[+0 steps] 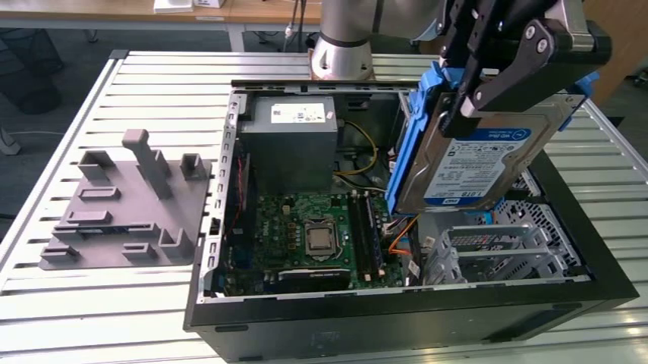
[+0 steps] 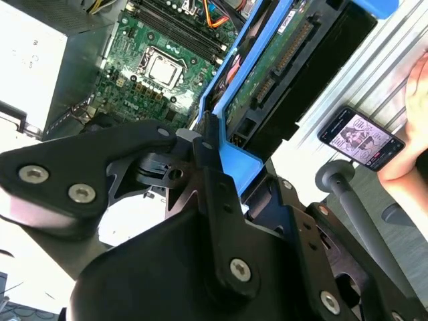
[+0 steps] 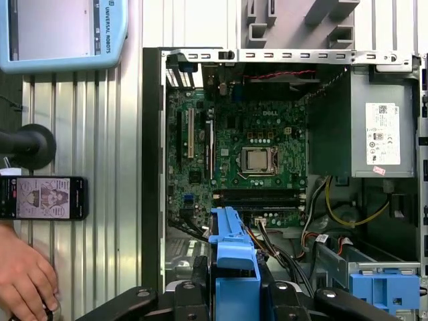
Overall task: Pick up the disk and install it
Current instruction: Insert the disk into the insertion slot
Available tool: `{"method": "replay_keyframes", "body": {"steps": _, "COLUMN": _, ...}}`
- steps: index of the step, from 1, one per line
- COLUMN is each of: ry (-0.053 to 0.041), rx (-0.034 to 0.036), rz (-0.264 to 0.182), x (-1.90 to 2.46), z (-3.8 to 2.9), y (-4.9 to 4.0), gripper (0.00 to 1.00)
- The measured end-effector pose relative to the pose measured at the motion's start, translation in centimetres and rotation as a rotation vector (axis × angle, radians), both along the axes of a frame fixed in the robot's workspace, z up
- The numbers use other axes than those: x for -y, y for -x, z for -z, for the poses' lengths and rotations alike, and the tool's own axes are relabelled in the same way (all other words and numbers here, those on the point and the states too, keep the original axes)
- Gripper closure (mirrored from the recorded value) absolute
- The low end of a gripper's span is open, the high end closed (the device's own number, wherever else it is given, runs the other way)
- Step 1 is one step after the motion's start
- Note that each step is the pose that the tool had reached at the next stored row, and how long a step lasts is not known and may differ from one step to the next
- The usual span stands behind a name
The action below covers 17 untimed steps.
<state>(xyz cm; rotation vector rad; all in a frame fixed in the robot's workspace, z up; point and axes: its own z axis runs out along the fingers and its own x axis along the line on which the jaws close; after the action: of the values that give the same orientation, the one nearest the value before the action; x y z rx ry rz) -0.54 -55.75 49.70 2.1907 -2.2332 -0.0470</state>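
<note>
The disk [image 1: 476, 163], a silver-grey drive with a blue-and-white label, hangs tilted on edge in its blue bracket [image 1: 410, 144]. It hangs over the near right part of the open computer case [image 1: 405, 299], on the exterior view's right. My gripper [image 1: 478, 95] is shut on its upper end, black fingers on either face. In the second wrist view the disk's green circuit side [image 2: 281, 60] and the bracket [image 2: 234, 157] stick out past my fingers [image 2: 207, 150]. The first wrist view looks down on the bracket's edge [image 3: 231, 247] above the case floor.
Inside the case lie the motherboard [image 1: 314, 235], the grey power-supply box [image 1: 294, 144] and a metal drive cage [image 1: 486, 250] under the disk. A grey fixture [image 1: 121, 205] sits at the exterior view's left. A person's hand [image 3: 23, 281], phone [image 3: 47, 197] and pendant [image 3: 60, 33] lie beside the case.
</note>
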Motion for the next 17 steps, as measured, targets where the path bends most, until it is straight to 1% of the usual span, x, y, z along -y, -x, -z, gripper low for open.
{"method": "replay_keyframes", "body": {"steps": 5, "ry": -0.0001, "rx": 0.0005, "rz": 0.000, "x": 0.05, "z": 0.06, "y": 0.00, "gripper": 0.64}}
{"method": "replay_keyframes", "body": {"steps": 7, "ry": -0.0003, "rx": 0.0015, "rz": -0.002, "x": 0.16, "z": 0.18, "y": 0.00, "gripper": 0.64}}
{"method": "replay_keyframes", "body": {"steps": 10, "ry": 0.0000, "rx": 0.0021, "rz": -0.007, "x": 0.17, "z": 0.44, "y": -0.12, "gripper": 0.64}}
{"method": "replay_keyframes", "body": {"steps": 13, "ry": -0.0001, "rx": 0.0021, "rz": -0.008, "x": 0.17, "z": 0.82, "y": -0.70, "gripper": 0.64}}
{"method": "replay_keyframes", "body": {"steps": 17, "ry": 0.0001, "rx": 0.0021, "rz": -0.008, "x": 0.18, "z": 1.37, "y": -1.89, "gripper": 0.64}}
